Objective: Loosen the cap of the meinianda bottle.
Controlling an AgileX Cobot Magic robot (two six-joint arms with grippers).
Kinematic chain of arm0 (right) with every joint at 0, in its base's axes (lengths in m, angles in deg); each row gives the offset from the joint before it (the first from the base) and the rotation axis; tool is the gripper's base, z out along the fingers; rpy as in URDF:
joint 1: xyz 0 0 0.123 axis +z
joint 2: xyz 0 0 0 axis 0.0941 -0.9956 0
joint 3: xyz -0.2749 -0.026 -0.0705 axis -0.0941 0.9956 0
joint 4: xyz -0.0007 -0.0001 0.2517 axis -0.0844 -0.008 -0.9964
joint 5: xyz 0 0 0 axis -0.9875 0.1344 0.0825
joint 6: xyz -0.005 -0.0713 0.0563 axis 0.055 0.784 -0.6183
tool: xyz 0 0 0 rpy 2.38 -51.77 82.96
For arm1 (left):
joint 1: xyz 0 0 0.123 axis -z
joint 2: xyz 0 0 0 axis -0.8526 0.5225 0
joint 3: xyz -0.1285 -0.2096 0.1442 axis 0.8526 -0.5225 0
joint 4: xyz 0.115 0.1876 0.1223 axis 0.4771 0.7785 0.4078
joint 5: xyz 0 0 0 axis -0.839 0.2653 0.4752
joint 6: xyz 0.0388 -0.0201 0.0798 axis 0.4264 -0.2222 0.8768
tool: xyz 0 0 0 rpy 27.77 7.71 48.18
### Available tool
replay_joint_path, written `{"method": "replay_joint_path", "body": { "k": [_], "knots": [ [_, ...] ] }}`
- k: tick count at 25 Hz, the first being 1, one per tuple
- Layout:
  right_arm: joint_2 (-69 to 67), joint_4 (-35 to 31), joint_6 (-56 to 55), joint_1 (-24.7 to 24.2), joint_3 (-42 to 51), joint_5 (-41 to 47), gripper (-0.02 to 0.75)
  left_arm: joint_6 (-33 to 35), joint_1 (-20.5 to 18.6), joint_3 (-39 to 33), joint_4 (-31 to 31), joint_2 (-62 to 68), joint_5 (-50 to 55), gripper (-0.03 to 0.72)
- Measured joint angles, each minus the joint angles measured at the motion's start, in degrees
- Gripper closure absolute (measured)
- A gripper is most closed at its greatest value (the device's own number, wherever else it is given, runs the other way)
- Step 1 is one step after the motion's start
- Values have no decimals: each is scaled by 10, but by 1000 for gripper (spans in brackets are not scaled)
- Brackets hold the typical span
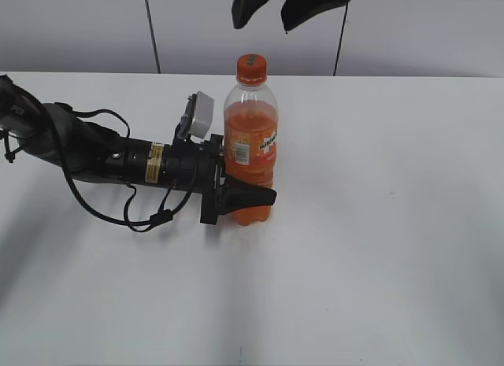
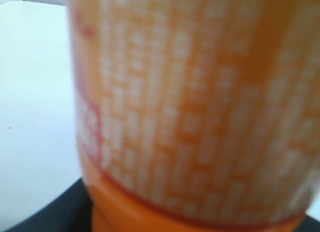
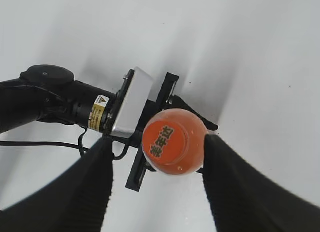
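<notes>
While wide bare table (image 1: 394,248) is lying all around, the meinianda bottle (image 1: 250,149) is being clamped low by the left gripper (image 1: 246,199); the right gripper (image 1: 285,12), fingers (image 3: 235,187) parted, is being held above the cap (image 3: 167,142).

Exterior slants down frontally; wrists — left close, right overhead — share the bottle (image 1: 250,146).

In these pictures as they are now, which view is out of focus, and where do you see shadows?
Left wrist view: the meinianda bottle fills the frame, its label print blurred. Right wrist view: the cap is sharp, its dark print clear; soft grey shadows streak the table. Exterior view: sharp, with a faint shadow under the left gripper.
</notes>
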Motion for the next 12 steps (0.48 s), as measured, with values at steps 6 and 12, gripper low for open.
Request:
{"method": "replay_joint_path", "body": {
  "k": [6, 12],
  "knots": [
    [-29, 3, -15, 0, 0, -7, 310, 0, 0, 0, 0, 0, -1, 279],
    [-43, 4, -16, 0, 0, -8, 310, 0, 0, 0, 0, 0, -1, 279]
  ]
}}
